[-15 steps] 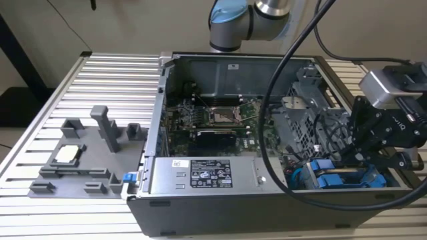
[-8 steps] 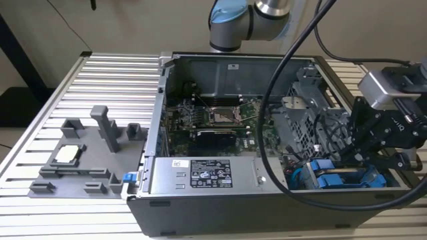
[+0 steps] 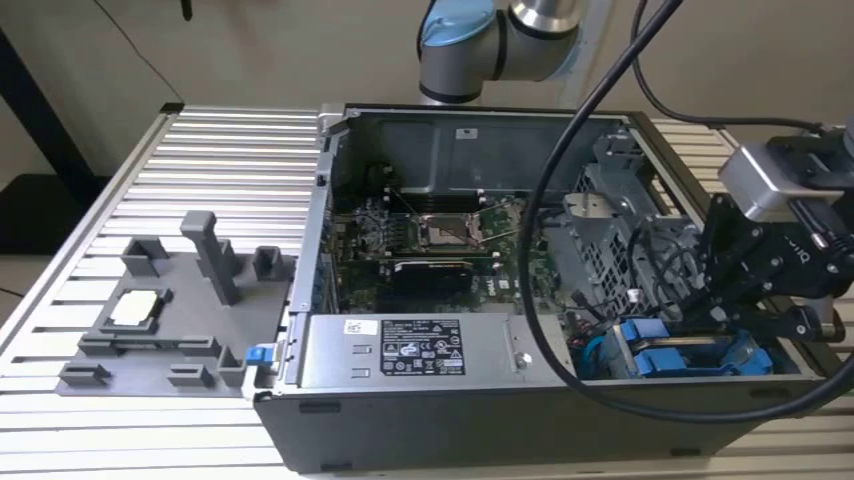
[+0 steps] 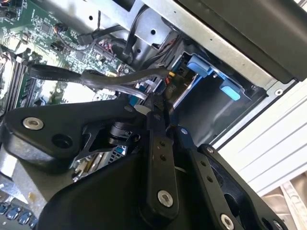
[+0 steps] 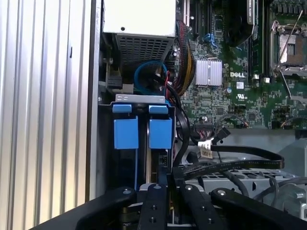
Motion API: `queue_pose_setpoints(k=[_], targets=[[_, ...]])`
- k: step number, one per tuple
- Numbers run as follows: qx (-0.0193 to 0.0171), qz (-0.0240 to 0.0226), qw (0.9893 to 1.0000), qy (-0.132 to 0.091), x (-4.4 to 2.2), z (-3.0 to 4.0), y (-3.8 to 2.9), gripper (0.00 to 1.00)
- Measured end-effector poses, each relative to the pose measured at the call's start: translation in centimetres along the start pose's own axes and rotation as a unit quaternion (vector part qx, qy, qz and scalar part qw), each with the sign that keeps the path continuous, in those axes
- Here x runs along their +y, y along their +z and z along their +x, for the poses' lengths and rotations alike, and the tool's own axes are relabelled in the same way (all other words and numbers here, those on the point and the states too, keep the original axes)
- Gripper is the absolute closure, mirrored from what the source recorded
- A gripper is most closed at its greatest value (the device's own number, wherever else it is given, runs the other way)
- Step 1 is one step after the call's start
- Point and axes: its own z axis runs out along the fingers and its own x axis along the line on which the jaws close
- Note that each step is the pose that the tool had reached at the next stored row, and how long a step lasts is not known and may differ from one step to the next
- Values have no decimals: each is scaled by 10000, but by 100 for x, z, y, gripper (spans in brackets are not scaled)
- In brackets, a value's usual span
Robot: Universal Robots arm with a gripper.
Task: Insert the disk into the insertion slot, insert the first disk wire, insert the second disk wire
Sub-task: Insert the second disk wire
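Though seated, disk beyond fingers.

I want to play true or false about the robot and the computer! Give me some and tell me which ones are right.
1. The computer case is open, so the green board shows. True.
2. The gripper hovers over the grey tray at the exterior view's left. False: it is down inside the case, at the exterior view's right, by the blue carriers.
3. The blue carriers sit in the case beside the board. True.
4. The case stands on a wooden floor. False: it stands on a ribbed metal table.
5. A black cable runs just past the gripper in the first wrist view. True.
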Motion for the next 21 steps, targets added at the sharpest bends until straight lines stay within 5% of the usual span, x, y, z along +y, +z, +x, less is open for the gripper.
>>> queue_pose_setpoints(k=[11,21], targets=[[-1,2,10000,11,-10,20,69,84],[-11,-3,10000,10,-7,23,42,76]])
